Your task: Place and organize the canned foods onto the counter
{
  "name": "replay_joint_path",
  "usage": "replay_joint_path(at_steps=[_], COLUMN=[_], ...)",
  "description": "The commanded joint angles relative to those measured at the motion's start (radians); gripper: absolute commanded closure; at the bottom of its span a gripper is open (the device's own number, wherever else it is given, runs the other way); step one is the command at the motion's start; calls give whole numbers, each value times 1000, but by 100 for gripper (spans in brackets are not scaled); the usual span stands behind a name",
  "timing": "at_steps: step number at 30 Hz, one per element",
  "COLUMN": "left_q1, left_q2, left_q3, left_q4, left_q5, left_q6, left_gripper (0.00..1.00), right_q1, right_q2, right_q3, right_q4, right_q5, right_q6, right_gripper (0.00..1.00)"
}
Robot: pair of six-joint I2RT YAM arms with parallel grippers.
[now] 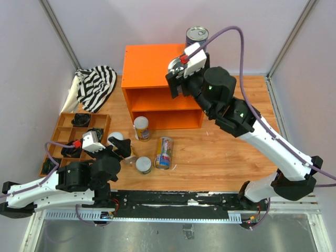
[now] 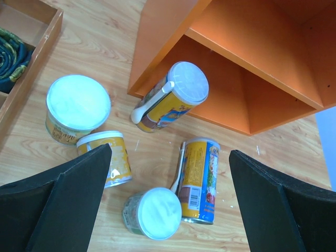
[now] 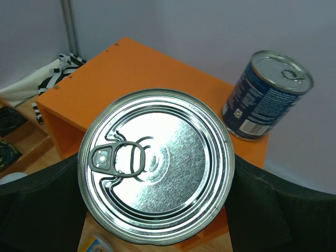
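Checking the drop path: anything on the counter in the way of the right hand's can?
Nothing visible. The right hand holds the silver-topped can over the orange counter. The only other thing on top, a blue-labelled can, stands upright at the far right corner, apart from it. The spot directly beneath is hidden.

Bright even light falling from above, soft shadows lying on the table (image 1: 220, 152), glare gleaming off the silver-topped can (image 3: 157, 168).

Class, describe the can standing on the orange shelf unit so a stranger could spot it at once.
Find the orange shelf unit at the back of the table. On its top's far right corner stands a dark-blue-labelled can with a silver lid, the only can standing free up there.
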Motion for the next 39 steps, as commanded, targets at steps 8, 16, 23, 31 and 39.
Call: replay_joint_path(at_steps=[8, 16, 23, 31, 39], left_q1=[-7, -7, -7, -7, -7], left_q2=[41, 64, 83, 131, 134], left_q3=[36, 49, 48, 51, 33], left_q4=[102, 132, 167, 183, 194], left_q5=[-12, 1, 19, 29, 40], left_q6=[110, 161, 234, 272, 280], left_gripper=[1, 1, 0, 1, 1], right_q1=[-268, -374, -432, -475, -477], right_q2=[85, 207, 292, 289, 282], right_q3=[248, 415, 554, 521, 473], right_q4=[-29, -142, -250, -264, -270], right_q5=[-125, -155, -157, -191, -212], right_q6=[119, 180, 231, 293, 324], right_gripper=[99, 99, 99, 99, 59])
